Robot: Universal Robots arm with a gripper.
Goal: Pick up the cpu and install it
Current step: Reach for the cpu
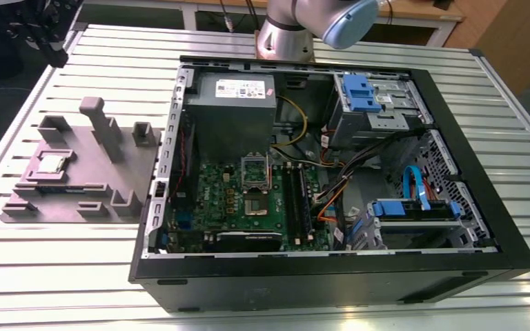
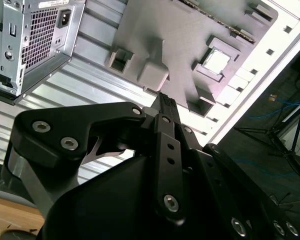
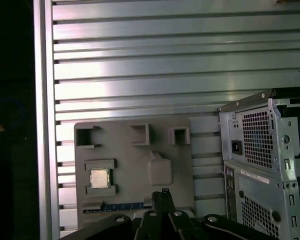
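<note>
Exterior view: the cpu [image 1: 53,163] lies uncollected in a recess of the grey block [image 1: 108,183], at nine o'clock from the open computer case [image 1: 339,276]. Pickup and installation on the motherboard [image 1: 246,200] both remain.

First wrist view: the gripper [image 3: 162,192] hovers over the block, apparently pinched closed on nothing, apart from the cpu.

Second wrist view: the cpu lies flat, metal top upward. It is square, so no long axis, and its edges run parallel to the block's.
</note>
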